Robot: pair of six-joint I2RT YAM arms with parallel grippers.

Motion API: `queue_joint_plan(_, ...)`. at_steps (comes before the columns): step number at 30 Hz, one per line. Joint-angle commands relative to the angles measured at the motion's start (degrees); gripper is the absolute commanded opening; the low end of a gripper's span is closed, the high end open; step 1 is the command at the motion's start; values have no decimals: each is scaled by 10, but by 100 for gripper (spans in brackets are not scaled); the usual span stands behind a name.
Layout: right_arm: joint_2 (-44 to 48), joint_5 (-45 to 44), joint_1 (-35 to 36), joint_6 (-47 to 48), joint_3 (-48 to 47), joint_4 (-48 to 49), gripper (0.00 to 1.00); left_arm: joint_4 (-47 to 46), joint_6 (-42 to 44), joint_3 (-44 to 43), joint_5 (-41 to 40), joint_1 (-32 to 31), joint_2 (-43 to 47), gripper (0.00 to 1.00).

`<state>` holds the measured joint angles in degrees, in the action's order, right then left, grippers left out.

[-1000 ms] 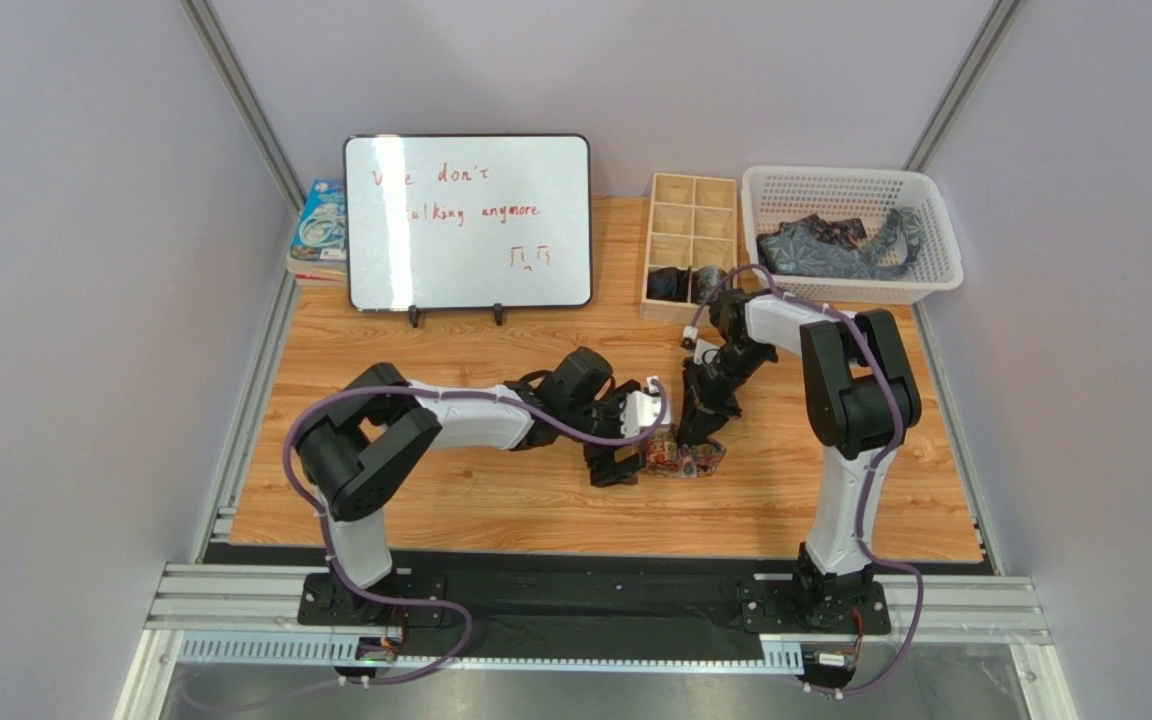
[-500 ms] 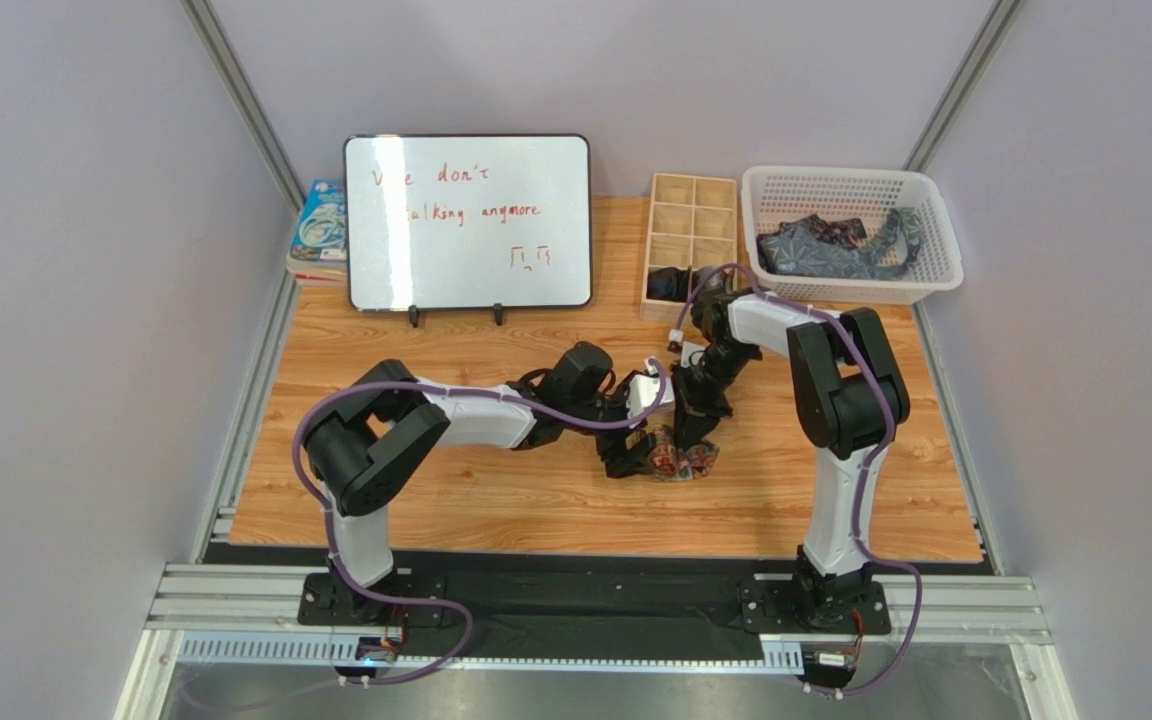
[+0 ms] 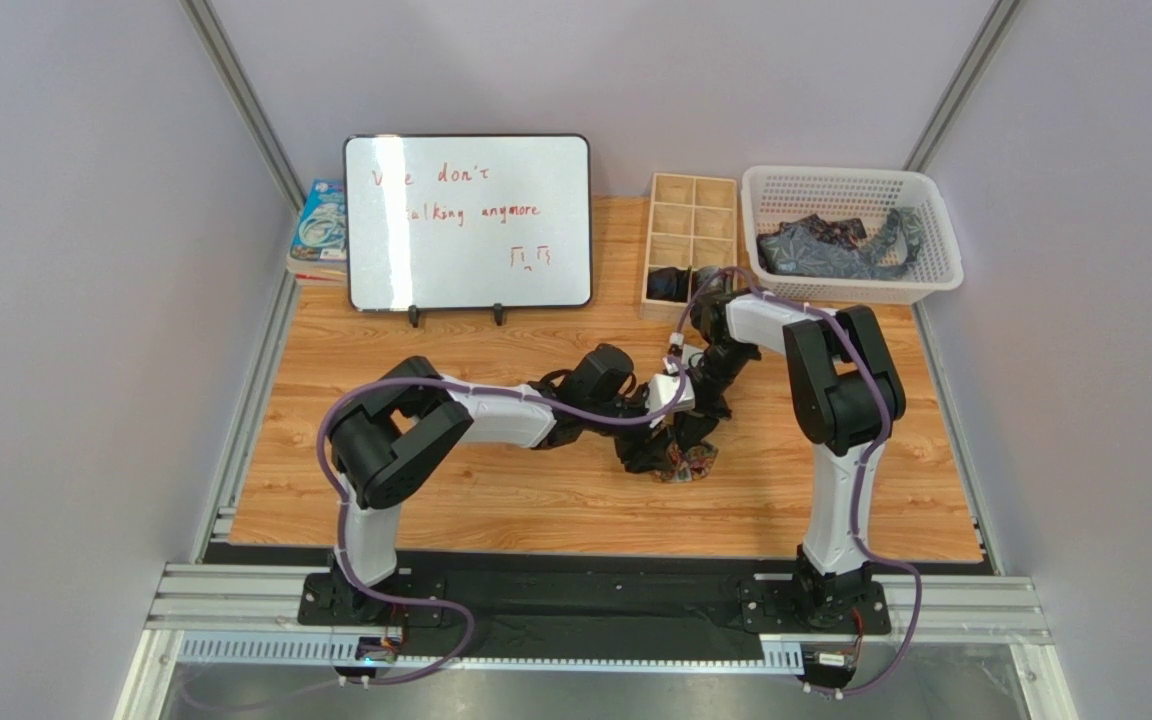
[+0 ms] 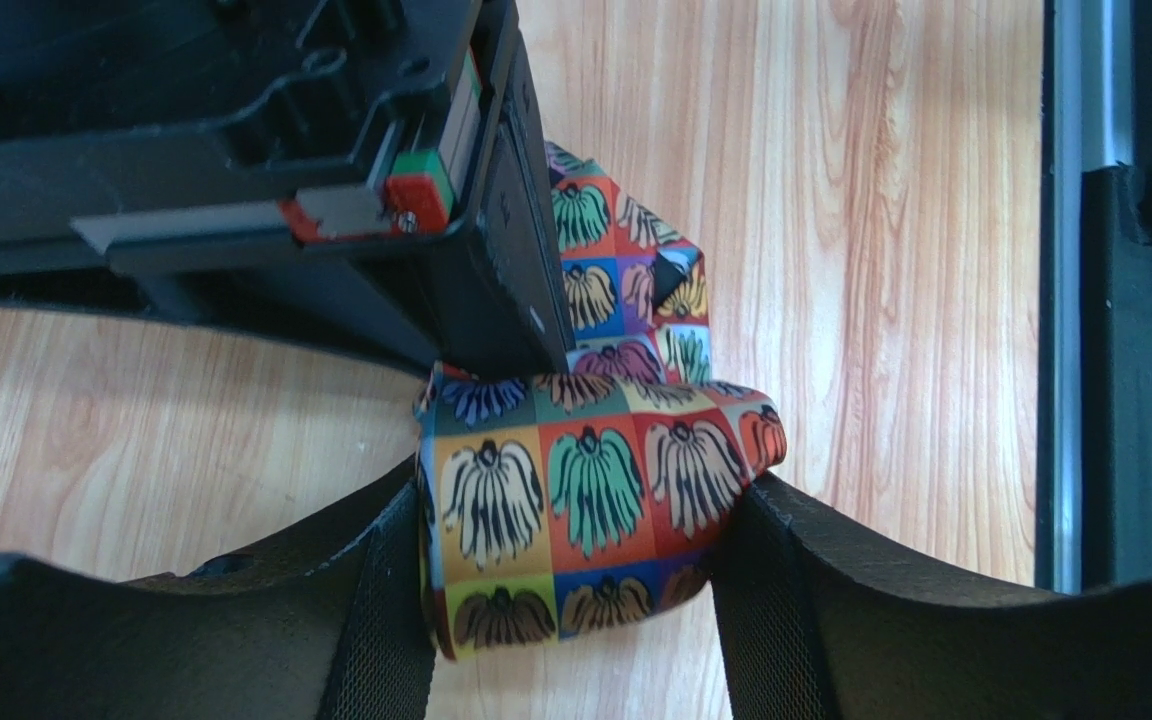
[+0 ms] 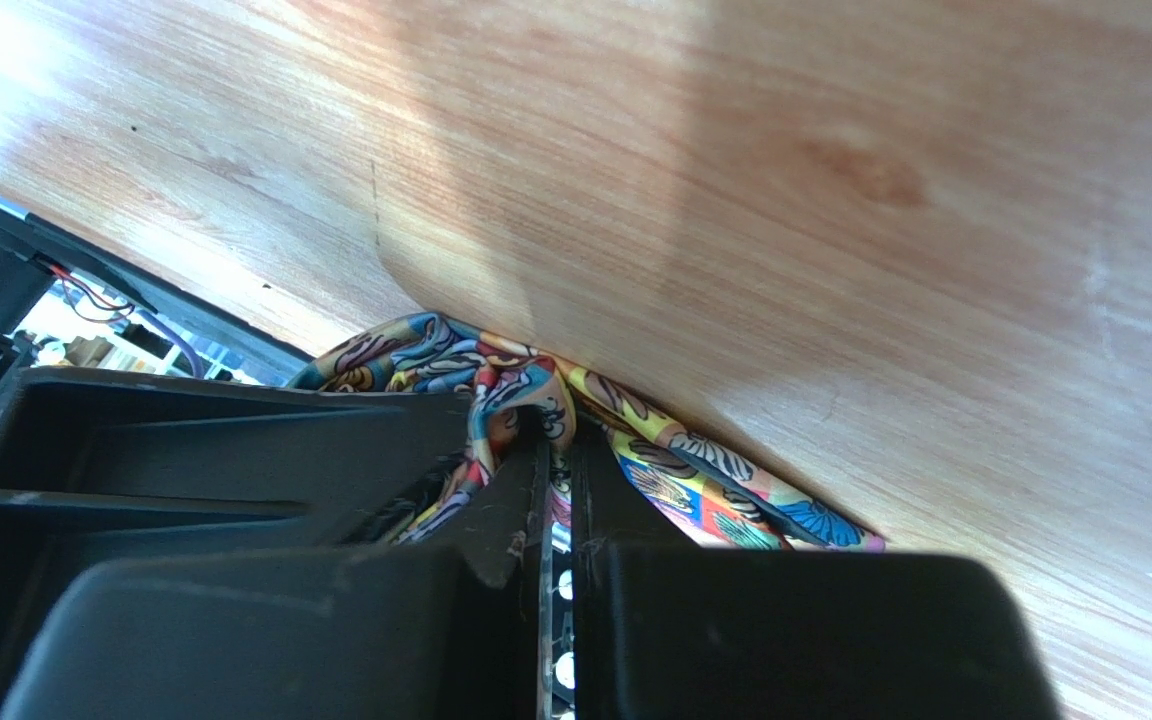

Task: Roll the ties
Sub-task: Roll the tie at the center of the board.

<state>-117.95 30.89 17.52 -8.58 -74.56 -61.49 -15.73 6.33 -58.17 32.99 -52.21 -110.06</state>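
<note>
A multicoloured tie (image 3: 683,465), printed in small squares, lies rolled on the wooden table (image 3: 432,480) at centre. In the left wrist view the tie roll (image 4: 597,488) sits between both black pads of my left gripper (image 4: 575,525), and each pad touches a side of it. My left gripper (image 3: 654,450) reaches it from the left. My right gripper (image 5: 545,435) comes down from behind, shut, with tie fabric (image 5: 687,465) pinched between and draped over its fingertips. Its black body (image 4: 492,225) stands over the roll's far end. Dark ties (image 3: 830,245) lie heaped in the basket.
A white basket (image 3: 853,188) stands at the back right. Beside it is a wooden divided box (image 3: 692,225) with dark rolls (image 3: 683,282) in its near compartments. A whiteboard (image 3: 468,222) on a stand and a book (image 3: 319,225) are at the back left.
My left arm has stretched to the right and its jaws have narrowed onto the tie roll. The right gripper has shifted slightly left and stays shut on the fabric.
</note>
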Motion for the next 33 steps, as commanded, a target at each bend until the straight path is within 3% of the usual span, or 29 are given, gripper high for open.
queue_joint_plan(1, -46, -98, 30, -9, 27, 132, 0, -35, -1, -47, -17, -21, -30, 63)
queue_joint_plan(4, -38, -76, 32, -13, 25, 136, 0, 7, 19, -63, -48, -27, -55, 56)
queue_joint_plan(8, -18, -47, 33, -3, 18, 134, 0, 71, 60, -70, -78, -33, -74, 28)
queue_joint_plan(12, -4, -34, 28, 24, -10, 87, 0, 132, 92, -53, -89, -36, -73, 13)
queue_joint_plan(14, 7, -34, 16, 39, -31, 61, 9, 154, 103, -47, -96, -40, -75, 8)
queue_joint_plan(20, 36, -11, -48, 59, -58, -19, 34, 194, 107, -36, -127, -42, -88, 5)
queue_joint_plan(25, 69, 23, -106, 47, -2, -38, 54, 201, 105, -44, -136, -45, -96, 3)
queue_joint_plan(29, 91, 51, -132, 31, 60, 14, 73, 206, 106, -49, -137, -47, -98, 3)
queue_joint_plan(33, 118, 89, -139, 1, 110, 95, 79, 213, 113, -49, -138, -47, -99, 2)
